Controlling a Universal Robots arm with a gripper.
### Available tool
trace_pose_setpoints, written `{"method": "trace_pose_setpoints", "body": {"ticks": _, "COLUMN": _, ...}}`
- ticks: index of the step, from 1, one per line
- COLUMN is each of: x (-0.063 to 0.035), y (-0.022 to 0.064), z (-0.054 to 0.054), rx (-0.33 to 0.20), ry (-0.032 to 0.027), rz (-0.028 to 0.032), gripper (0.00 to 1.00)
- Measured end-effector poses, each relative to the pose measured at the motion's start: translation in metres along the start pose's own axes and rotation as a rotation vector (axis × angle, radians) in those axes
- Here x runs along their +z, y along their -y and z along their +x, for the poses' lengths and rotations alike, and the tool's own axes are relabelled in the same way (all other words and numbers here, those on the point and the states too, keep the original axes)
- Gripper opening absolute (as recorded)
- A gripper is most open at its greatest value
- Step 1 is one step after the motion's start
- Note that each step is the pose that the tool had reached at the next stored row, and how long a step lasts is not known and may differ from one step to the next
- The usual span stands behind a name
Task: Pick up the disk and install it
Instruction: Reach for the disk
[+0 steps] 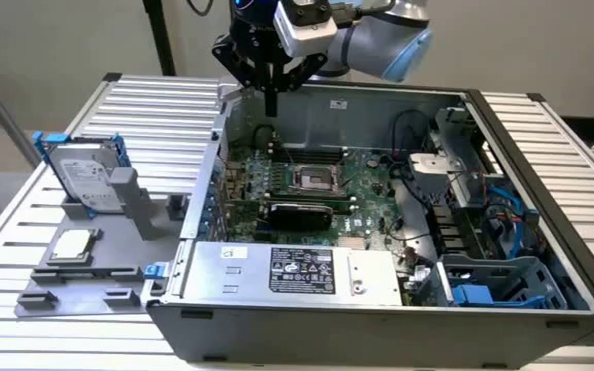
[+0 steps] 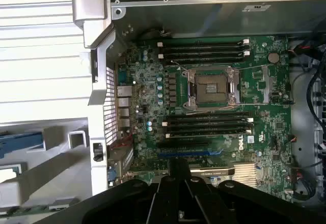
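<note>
The disk stood on end in a grey holder at the exterior view's left, outside the computer case. Its long axis was upright, its white label unreadable. The gripper, jaws together and empty, hung above the motherboard, which was marked Dell.

Silver-grey disk with a white label, framed in bright blue. Grey fixture. Green motherboard crossed by black slots. Black gripper on an arm of silver with a pale blue cap. Blue drive cage. White table, ribbed in slats.
</note>
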State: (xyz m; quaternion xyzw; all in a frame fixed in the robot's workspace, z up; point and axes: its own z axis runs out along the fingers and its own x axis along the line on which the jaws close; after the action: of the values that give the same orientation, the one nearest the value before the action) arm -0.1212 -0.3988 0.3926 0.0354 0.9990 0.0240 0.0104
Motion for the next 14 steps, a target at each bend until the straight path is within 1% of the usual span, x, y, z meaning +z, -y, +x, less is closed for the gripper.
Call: {"method": "trace_pose_setpoints", "body": {"ticks": 14, "x": 0.0000, "y": 0.0000, "z": 0.0000, "rx": 0.000, "ry": 0.0000, "rz": 0.0000, "gripper": 0.11}}
